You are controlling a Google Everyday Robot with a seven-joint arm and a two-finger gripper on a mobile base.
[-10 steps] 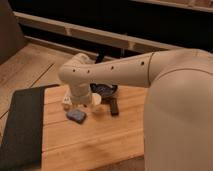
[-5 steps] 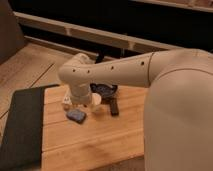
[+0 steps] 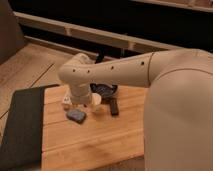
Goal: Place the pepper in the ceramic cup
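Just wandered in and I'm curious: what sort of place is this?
Probably a kitchen-style counter: a wooden worktop and a dark bowl. The robot's hand hangs open above the worktop.

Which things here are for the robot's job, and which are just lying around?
For the job: the robot's hand, above the worktop. The pepper isn't visible.
Just lying about: dark bowl, grey-blue block, dark bar, black mat.
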